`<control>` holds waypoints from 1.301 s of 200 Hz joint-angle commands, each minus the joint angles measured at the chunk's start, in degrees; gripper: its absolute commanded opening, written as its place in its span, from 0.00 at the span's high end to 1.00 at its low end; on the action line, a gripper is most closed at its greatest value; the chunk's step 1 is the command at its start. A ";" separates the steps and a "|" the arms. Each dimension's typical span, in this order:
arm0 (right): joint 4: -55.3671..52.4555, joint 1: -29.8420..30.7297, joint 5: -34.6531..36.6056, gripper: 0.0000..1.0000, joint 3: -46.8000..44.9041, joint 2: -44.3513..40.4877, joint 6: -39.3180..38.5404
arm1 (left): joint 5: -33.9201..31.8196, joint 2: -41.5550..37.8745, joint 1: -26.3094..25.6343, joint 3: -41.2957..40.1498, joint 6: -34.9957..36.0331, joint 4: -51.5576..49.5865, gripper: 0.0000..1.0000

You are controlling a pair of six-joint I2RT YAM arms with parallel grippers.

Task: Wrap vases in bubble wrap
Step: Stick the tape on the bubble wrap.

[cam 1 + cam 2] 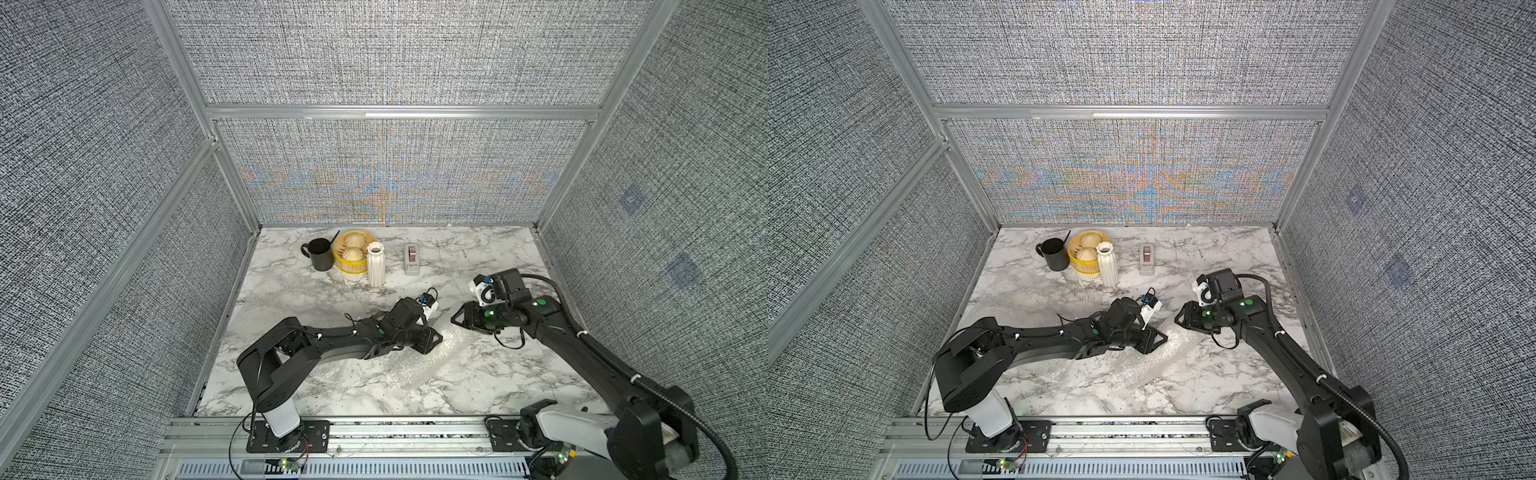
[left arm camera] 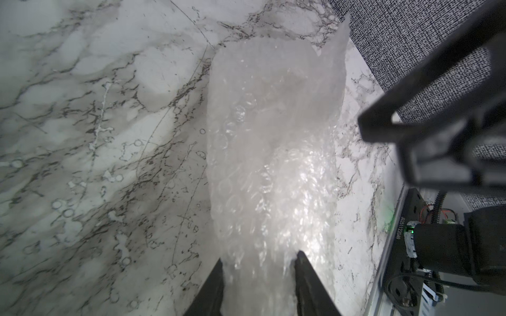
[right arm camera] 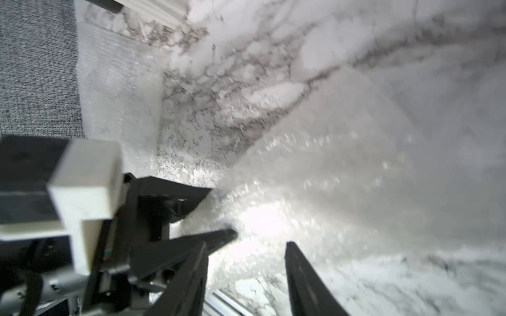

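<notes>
The left fingers [image 2: 301,265] clamp half-closed around one end of a rolled bubble wrap bundle [image 2: 273,136]. The bundle lies flat toward 4 o'clock of the bench [image 1: 478,257] centre. The right fingers [image 3: 295,260] stand spread just beside its other end, gripping nothing. A white vase [image 1: 375,264] stands upright at 12 o'clock, unwrapped. I cannot tell whether the bundle hides another.

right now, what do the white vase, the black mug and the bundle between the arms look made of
Vase: probably ceramic, matte white with moulded vertical ribs. Mug: matte black, plastic or coated metal, cannot tell which. Bundle: clear shiny plastic bubble wrap, small round bubbles catching the light.
</notes>
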 commanded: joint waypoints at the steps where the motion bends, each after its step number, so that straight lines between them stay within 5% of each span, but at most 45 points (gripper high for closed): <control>1: 0.45 2.60 1.97 0.42 -4.97 -2.85 14.55 | -0.46 1.35 -0.31 -1.64 -0.19 -18.58 0.63; 34: 11.02 8.13 8.03 0.28 -9.64 -6.00 30.46 | -0.27 1.31 -0.34 -2.02 0.13 -18.00 0.63; 75: 11.98 9.04 14.83 0.16 -10.32 -5.93 36.63 | -0.28 0.95 -0.46 -2.09 0.98 -18.00 0.63; 131: 14.12 9.17 18.70 0.08 -12.59 -5.68 37.61 | -0.17 0.90 -0.58 -1.80 1.64 -17.73 0.63; 165: 25.07 8.80 18.03 0.03 -16.99 -5.10 39.83 | 0.18 1.51 -0.62 -1.90 1.57 -16.94 0.63; 260: 29.27 8.15 20.37 0.02 -17.89 1.64 38.94 | 0.44 2.47 -0.81 -0.79 2.02 -16.94 0.64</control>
